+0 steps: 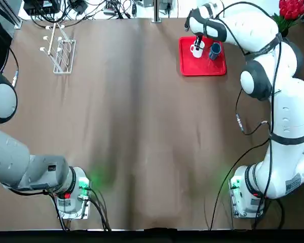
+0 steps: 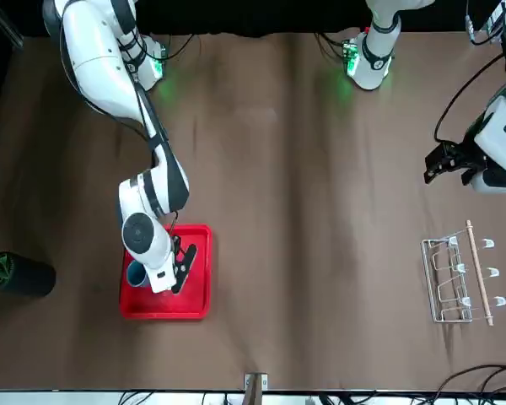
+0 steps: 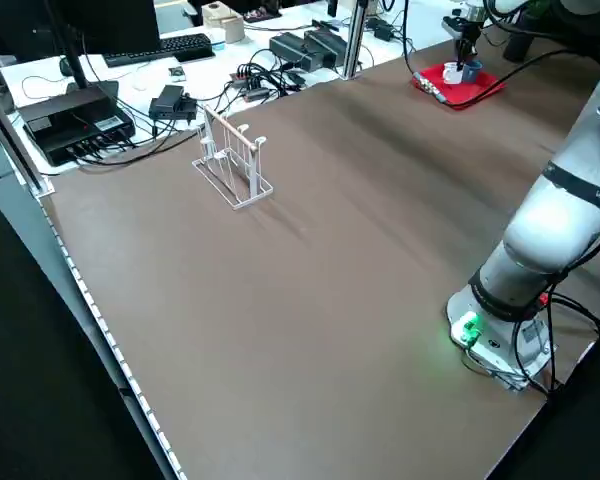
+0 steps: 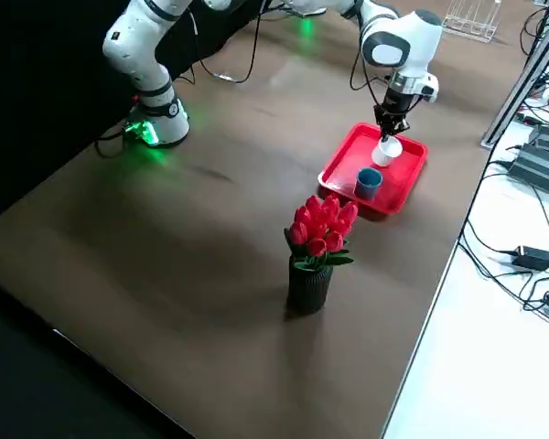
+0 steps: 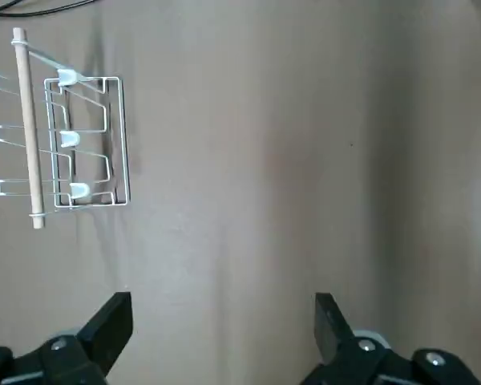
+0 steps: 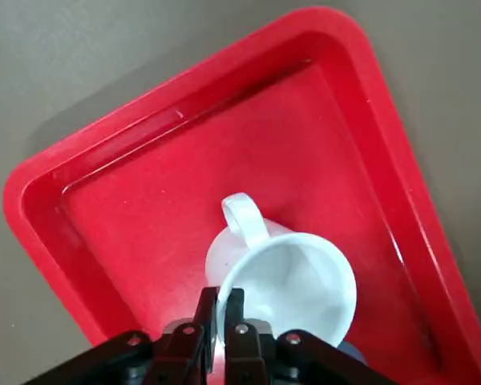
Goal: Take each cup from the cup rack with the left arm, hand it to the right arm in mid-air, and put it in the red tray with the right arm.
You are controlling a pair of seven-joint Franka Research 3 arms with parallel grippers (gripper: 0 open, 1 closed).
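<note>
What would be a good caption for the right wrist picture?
Right gripper holds the white cup by its rim over the red tray.

Wide bare brown tabletop (image 1: 142, 131) spans the middle, open to passage from either arm. At 11 o'clock in the top view the cup rack (image 1: 61, 53) stands alone, its pegs bare. At 1 o'clock the red tray (image 1: 202, 68) is crowded: white mug (image 1: 196, 49), blue mug (image 1: 215, 51) and the right gripper (image 1: 197, 42) fill its far half; the vase of flowers (image 1: 290, 12) blocks the far right corner
</note>
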